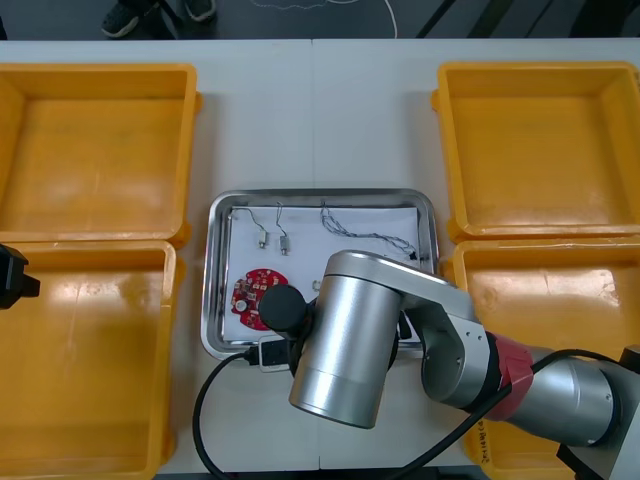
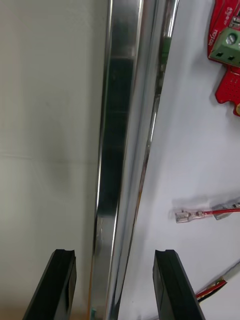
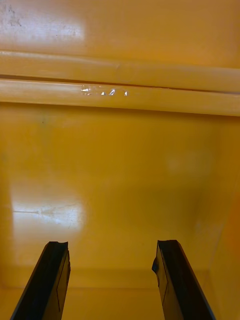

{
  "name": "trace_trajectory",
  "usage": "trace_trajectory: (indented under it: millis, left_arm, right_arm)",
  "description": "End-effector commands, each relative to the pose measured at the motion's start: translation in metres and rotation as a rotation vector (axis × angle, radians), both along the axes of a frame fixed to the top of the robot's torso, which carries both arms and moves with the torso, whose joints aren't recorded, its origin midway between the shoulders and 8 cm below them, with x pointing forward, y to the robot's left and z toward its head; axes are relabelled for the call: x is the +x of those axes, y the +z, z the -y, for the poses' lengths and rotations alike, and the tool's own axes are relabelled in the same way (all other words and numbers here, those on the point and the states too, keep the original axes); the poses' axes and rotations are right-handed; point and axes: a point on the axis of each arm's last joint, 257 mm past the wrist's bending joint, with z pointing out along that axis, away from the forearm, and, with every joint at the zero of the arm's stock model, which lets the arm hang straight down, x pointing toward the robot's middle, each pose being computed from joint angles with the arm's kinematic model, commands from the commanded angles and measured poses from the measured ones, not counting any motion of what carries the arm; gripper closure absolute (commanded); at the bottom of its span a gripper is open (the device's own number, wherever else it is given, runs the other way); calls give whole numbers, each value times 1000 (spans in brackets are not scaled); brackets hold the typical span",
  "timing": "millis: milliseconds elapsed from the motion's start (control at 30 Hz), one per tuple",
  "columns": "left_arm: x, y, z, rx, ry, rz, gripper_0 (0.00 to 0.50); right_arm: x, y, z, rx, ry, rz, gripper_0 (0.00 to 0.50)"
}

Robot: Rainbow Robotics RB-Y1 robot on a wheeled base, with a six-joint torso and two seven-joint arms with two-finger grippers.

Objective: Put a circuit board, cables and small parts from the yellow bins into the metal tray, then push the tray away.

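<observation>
The near rim of the shiny rectangular metal tray (image 2: 119, 150), likely stiff and slippery, is being straddled by the wide-open, empty right gripper (image 2: 114, 255), the left gripper (image 3: 112, 245) hovering open over a yellow plastic bin (image 3: 120, 90).

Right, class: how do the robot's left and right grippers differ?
The right gripper straddles the metal tray's rim; the left gripper hangs over a yellow bin. A circuit board and cable lie beside the right gripper; bare bin floor lies under the left gripper. Both have jaws open, holding nothing.
</observation>
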Motion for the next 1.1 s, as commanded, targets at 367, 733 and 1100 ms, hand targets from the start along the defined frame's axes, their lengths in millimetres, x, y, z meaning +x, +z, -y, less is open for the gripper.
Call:
trace_trajectory:
  millis: [367,733,1100]
  left_arm:
    - [-4,8,-5,77,-94,6,0]
    - [-4,8,-5,77,-94,6,0]
    - [-4,8,-5,77,-94,6,0]
  right_arm:
    - [7,4,-43,68,97,48,55]
    - [11,-2,-42,63,93,47,56]
    - [17,-10,-43,67,84,45,445]
